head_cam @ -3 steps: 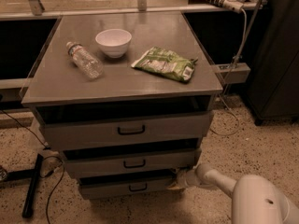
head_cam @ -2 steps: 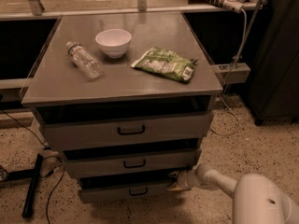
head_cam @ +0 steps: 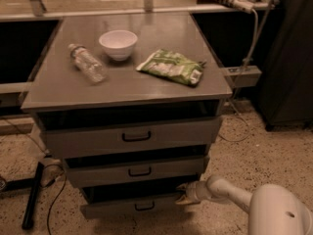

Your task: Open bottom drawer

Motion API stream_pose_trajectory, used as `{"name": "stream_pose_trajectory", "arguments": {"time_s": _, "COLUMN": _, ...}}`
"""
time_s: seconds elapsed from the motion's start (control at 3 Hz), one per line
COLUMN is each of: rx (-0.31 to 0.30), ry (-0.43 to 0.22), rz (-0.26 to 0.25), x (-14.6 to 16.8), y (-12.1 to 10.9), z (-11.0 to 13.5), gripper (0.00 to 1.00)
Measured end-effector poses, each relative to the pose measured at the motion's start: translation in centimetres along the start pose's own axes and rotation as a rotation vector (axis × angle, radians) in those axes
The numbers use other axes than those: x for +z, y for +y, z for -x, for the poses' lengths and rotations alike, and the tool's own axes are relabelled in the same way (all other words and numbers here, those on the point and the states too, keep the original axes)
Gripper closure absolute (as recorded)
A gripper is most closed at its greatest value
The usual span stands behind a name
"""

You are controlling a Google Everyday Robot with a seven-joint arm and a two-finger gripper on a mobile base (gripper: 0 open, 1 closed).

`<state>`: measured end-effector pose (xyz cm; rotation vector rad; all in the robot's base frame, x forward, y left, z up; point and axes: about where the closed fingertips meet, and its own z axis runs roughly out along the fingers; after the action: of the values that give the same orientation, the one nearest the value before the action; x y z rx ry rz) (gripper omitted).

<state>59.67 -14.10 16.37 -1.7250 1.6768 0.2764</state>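
Note:
The bottom drawer point(head_cam: 124, 207) is the slimmest grey front, lowest in the cabinet, with a small black bar handle point(head_cam: 144, 207) at its centre. It stands pulled out a little past the drawer above, with a dark gap over it. My gripper point(head_cam: 183, 194) is at the drawer's right end, at the top edge of its front. The white arm point(head_cam: 230, 192) reaches in from the lower right.
The middle drawer point(head_cam: 139, 171) and top drawer point(head_cam: 134, 137) sit above, both slightly out. On the cabinet top lie a white bowl point(head_cam: 118, 44), a plastic bottle point(head_cam: 88, 63) and a green snack bag point(head_cam: 171, 66). A black bar point(head_cam: 33, 196) and cables lie on the floor at left.
The bottom drawer has slid out towards me a little, and my gripper has moved with it.

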Motion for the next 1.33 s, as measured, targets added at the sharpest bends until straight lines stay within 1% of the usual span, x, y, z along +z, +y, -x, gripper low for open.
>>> {"name": "stream_pose_trajectory", "arguments": {"time_s": 0.33, "rx": 0.000, "ry": 0.000, "rz": 0.000, "x": 0.0, "y": 0.0, "z": 0.0, "gripper": 0.82}}
{"name": "stream_pose_trajectory", "arguments": {"time_s": 1.0, "rx": 0.009, "ry": -0.010, "rz": 0.009, "x": -0.1, "y": 0.1, "z": 0.0, "gripper": 0.36}}
{"name": "stream_pose_trajectory", "arguments": {"time_s": 1.33, "rx": 0.028, "ry": -0.029, "rz": 0.021, "x": -0.4, "y": 1.6, "z": 0.0, "gripper": 0.37}}
